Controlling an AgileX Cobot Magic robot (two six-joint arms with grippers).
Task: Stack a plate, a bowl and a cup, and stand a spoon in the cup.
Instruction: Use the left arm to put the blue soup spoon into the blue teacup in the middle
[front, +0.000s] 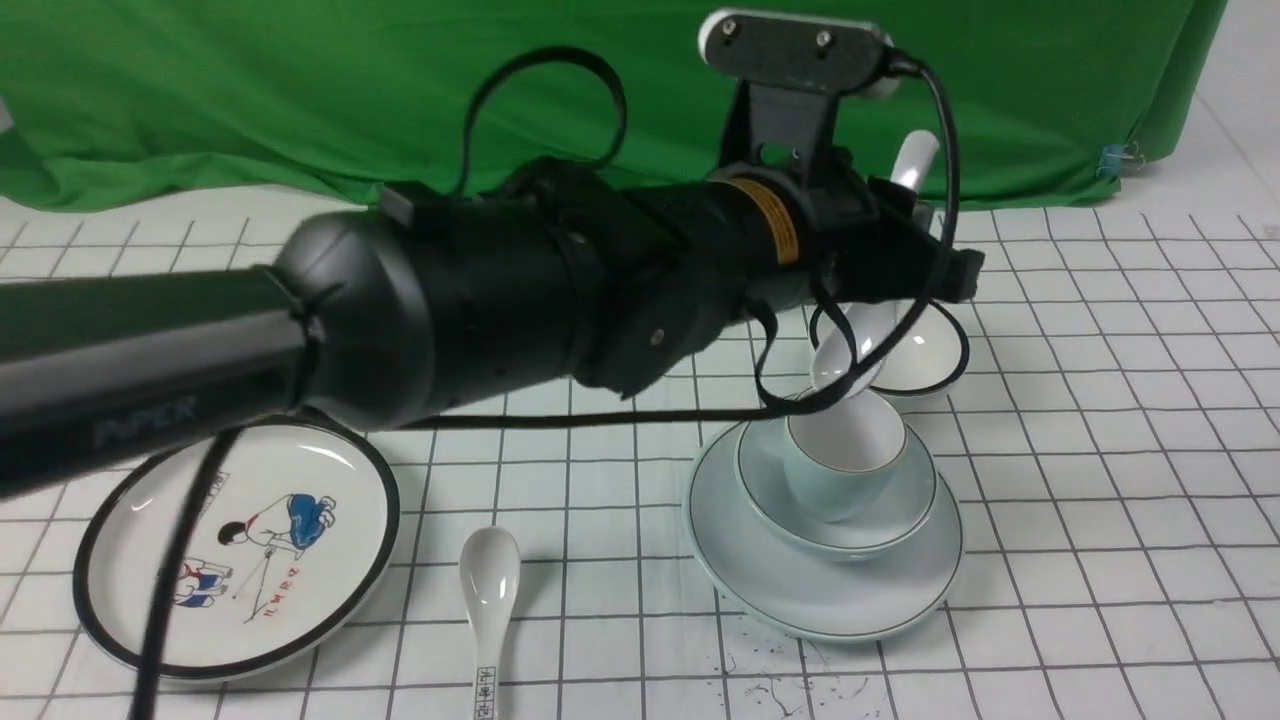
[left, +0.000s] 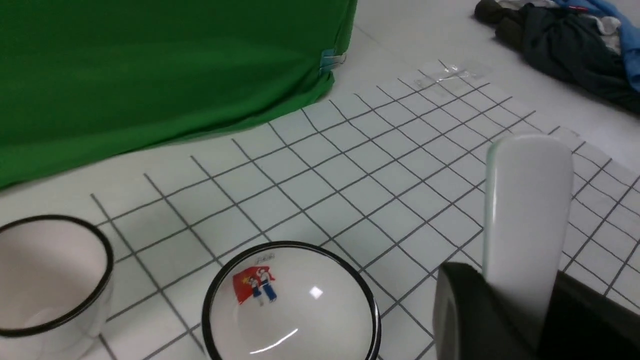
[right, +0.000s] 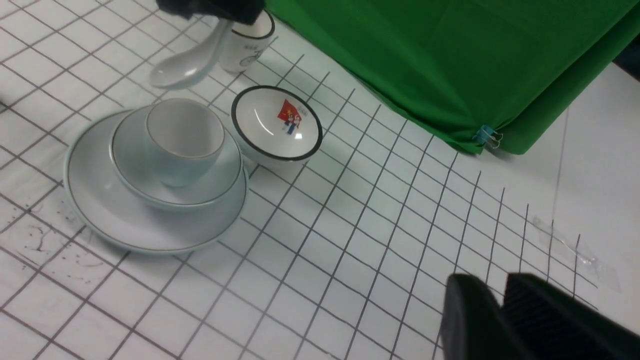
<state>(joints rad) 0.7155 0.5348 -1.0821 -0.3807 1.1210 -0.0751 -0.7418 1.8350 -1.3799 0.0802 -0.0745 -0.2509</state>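
Surface: white grid mat (front: 1100, 450).
L gripper (front: 900, 255): grips plain white spoon (front: 845, 352) above cup (front: 840, 470).
R gripper (right: 500, 320): open/closed unclear.
Risk: spoon clips rim, cup topples.

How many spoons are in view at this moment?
2. The plain white spoon is held in the left gripper, its bowl hanging near the cup, not yet inside. The lettered spoon lies on the table beside the cartoon plate. The left arm may hide others.
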